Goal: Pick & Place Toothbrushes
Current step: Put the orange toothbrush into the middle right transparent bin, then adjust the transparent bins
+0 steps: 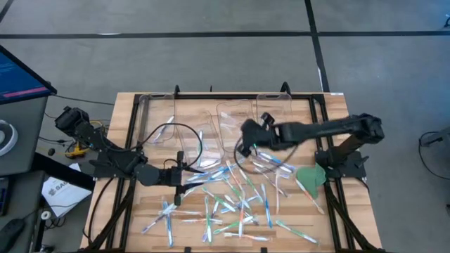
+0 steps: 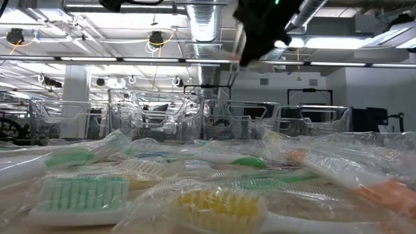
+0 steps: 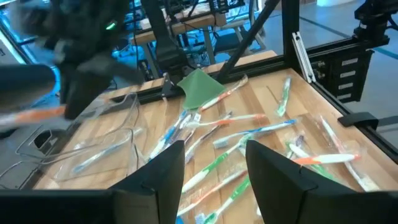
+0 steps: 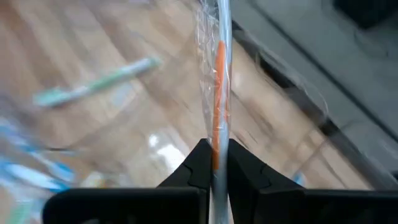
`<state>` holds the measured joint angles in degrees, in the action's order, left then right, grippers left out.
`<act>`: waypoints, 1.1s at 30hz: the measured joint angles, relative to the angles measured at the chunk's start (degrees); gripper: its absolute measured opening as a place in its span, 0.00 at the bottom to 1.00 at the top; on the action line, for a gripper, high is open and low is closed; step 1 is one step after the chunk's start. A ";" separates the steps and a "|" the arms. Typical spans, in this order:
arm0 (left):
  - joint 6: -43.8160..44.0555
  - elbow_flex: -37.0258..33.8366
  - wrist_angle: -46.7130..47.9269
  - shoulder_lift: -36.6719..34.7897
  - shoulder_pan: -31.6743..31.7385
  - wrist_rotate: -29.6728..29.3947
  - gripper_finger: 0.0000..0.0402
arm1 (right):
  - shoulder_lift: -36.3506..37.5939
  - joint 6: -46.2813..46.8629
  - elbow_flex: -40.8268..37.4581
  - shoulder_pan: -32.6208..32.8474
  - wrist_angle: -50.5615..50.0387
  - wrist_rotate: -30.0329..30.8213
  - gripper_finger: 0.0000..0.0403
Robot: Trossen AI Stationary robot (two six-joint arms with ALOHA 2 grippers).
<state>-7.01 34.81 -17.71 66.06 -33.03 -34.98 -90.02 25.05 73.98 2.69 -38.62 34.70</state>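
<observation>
Many wrapped toothbrushes point(image 1: 225, 200) with blue, green and orange accents lie scattered flat on the wooden table point(image 1: 316, 225); they also show in the left wrist view point(image 3: 249, 134) and close up in the low view point(image 2: 214, 208). My right gripper point(image 1: 246, 144) is over the table's far middle, above the pile, shut on an orange-accented toothbrush in clear wrap point(image 4: 219, 74). It shows high up in the low view point(image 2: 260, 32). My left gripper point(image 1: 187, 176) is open and empty, high over the pile's left edge point(image 3: 214, 168). My right gripper pinches the wrapped orange toothbrush between its two fingers point(image 4: 200, 163), on the handle's orange stretch point(image 4: 217, 144). The toothbrush runs along the fingers and sticks out past their tips. It is lifted clear of the table.
Several clear plastic bins point(image 1: 235, 116) stand in a row along the table's far edge. A flat green leaf-shaped piece point(image 1: 309, 177) lies at the right side. A black frame point(image 1: 133, 133) runs around the table. A monitor point(image 1: 21, 74) stands off the far left.
</observation>
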 joint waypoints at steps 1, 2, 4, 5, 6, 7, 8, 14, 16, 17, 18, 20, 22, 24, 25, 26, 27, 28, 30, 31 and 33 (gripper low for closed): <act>0.00 0.00 0.04 0.00 -0.12 0.06 0.41 | -0.59 -0.10 0.17 -1.83 1.45 -2.04 0.05; 0.00 0.00 0.13 0.00 -0.30 0.06 0.41 | -1.23 -0.12 0.34 -3.56 2.56 -4.45 0.05; 0.10 0.00 0.17 0.00 -0.69 0.06 0.41 | -3.13 -0.84 0.22 -6.32 3.04 -8.73 0.05; 0.50 0.00 0.18 0.00 -0.82 0.09 0.41 | -4.23 -1.51 0.22 -7.35 4.48 -10.88 0.05; 1.30 0.00 0.21 0.00 -0.97 0.09 0.41 | -5.14 -1.75 0.22 -8.26 5.24 -13.18 0.05; 2.17 0.00 0.19 0.00 -1.16 0.09 0.40 | -5.95 -1.85 0.22 -9.03 5.23 -14.98 0.05; 3.34 -0.04 0.19 0.00 -1.20 0.09 0.40 | -6.83 -1.87 0.22 -9.77 5.99 -16.50 0.05; 9.02 -3.09 -0.09 0.00 -1.16 0.96 0.39 | -11.21 -0.73 0.16 -12.11 6.38 -18.32 0.08; 10.36 -4.15 -0.39 0.00 -1.16 0.89 0.39 | -12.05 -0.65 0.57 -12.59 5.96 -18.28 0.12; 10.64 -4.57 -0.45 0.00 -1.16 0.91 0.39 | -12.39 -0.58 0.92 -12.76 5.75 -18.30 0.15; 10.70 -4.82 -0.45 0.01 -1.16 0.90 0.39 | -12.48 -0.69 1.24 -12.78 5.64 -18.31 0.18; 10.72 -5.01 -0.71 0.02 -1.16 0.89 0.39 | -12.45 -1.67 1.88 -12.68 5.67 -18.28 0.25; 10.87 -5.01 -0.83 0.02 -1.16 0.89 0.39 | -12.45 -1.91 2.41 -12.43 5.70 -18.26 0.32; 11.95 -5.01 -0.81 0.02 -1.15 0.89 0.39 | -12.45 -2.49 3.30 -12.09 5.35 -18.35 0.40; 12.48 -5.01 -0.83 0.02 -1.14 1.01 0.39 | -12.44 -3.15 4.14 -11.92 4.66 -18.37 0.43; 13.19 -5.01 -0.83 0.07 -1.13 1.81 0.39 | -12.29 -3.95 5.05 -11.61 3.42 -18.38 0.46; 13.45 -5.01 -0.92 0.42 -1.12 2.52 0.39 | -12.09 -4.58 5.99 -11.16 1.79 -18.36 0.49; 13.53 -5.01 -0.93 0.93 -1.12 3.12 0.39 | -11.97 -5.15 6.97 -10.62 0.45 -18.35 0.51; 14.12 -5.01 -0.88 2.67 -1.12 3.98 0.39 | -11.95 -5.94 9.01 -9.03 -1.98 -18.35 0.55; 14.97 -5.01 -0.85 3.73 -1.12 4.07 0.39 | -11.95 -6.14 10.00 -8.06 -3.86 -18.37 0.55; 16.12 -5.01 -0.83 5.98 -1.12 4.57 0.39 | -11.95 -6.17 11.94 -5.88 -6.80 -18.38 0.56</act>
<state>9.11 29.80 -18.55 72.05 -34.15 -30.41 -101.97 18.88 85.92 -3.19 -45.42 16.33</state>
